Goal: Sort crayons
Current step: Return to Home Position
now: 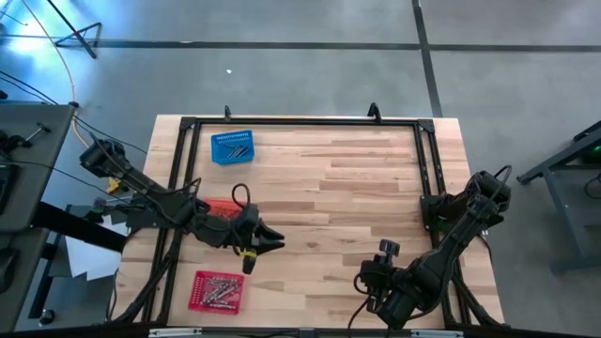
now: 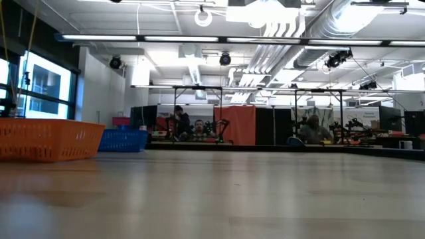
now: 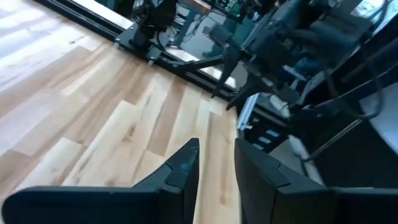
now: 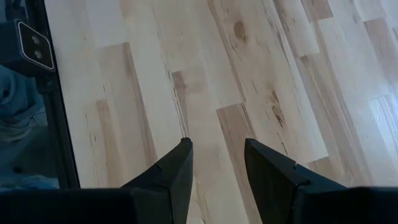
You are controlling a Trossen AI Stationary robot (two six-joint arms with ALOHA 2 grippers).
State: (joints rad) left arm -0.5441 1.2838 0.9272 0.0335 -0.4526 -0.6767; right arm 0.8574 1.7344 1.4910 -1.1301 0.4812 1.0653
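Observation:
Crayons (image 1: 233, 148) lie as thin sticks in a blue mesh basket (image 1: 218, 158) at the table's far left. More crayons (image 1: 218, 289) lie in a red basket (image 1: 195, 302) at the near left. Between the two, an orange basket (image 1: 218, 205) stands partly hidden under my left arm. My left gripper (image 1: 275, 240) (image 3: 216, 149) hovers just right of that basket, open, with nothing between its fingers. My right gripper (image 1: 369, 284) (image 4: 217, 144) hangs open over bare wood near the table's front edge, tilted down. The low view shows neither gripper.
A black metal frame (image 1: 300, 122) runs around the table top. The low view shows the orange basket (image 2: 46, 141) and the blue basket (image 2: 123, 139) at the left, and people at workbenches far behind. Bare wood (image 1: 357, 188) fills the table's middle and right.

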